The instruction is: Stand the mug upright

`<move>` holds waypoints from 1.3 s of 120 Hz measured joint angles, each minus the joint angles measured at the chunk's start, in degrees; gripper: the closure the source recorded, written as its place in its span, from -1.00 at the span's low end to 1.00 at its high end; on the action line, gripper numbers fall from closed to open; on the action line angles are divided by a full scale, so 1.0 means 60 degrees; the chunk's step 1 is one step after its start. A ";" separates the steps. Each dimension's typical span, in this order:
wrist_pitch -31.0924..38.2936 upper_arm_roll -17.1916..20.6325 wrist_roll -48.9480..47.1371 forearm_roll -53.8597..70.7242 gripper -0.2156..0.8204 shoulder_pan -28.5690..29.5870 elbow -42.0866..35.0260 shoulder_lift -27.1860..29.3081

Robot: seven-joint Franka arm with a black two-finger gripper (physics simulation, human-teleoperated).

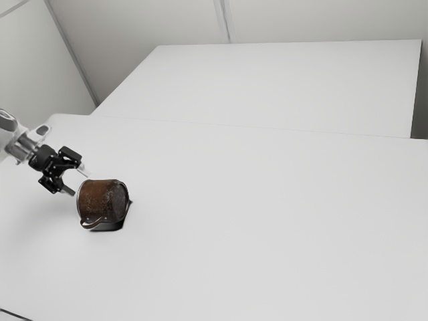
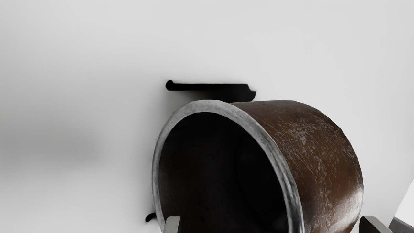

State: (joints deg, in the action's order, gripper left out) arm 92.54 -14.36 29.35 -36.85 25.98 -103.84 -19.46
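My end effector is released, its fingers apart, near the mug, which lies sideways on the tabletop, mouth toward me; pale walls stand beyond.

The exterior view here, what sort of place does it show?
Probably a simulated robot test room rather than a home: plain pale walls, a broad white table, and a robot arm reaching toward a brown mug lying on its side.

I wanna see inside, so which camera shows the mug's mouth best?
The wrist view: it looks into the mouth, ringed by a pale rim. The exterior view shows the mug side-on, mouth facing the arm.
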 joint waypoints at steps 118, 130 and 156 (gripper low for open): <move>0.0097 -0.0046 0.1300 -0.3025 0.76 -0.0075 -0.0550 -0.0275; 0.0126 -0.0060 0.1266 -0.2913 0.82 -0.0217 -0.0541 -0.0142; 0.0921 -0.0020 0.0935 -0.0108 0.89 -0.1379 -0.0612 0.1081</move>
State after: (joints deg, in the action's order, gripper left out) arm 98.07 -14.48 34.96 -37.50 17.71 -107.51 -12.97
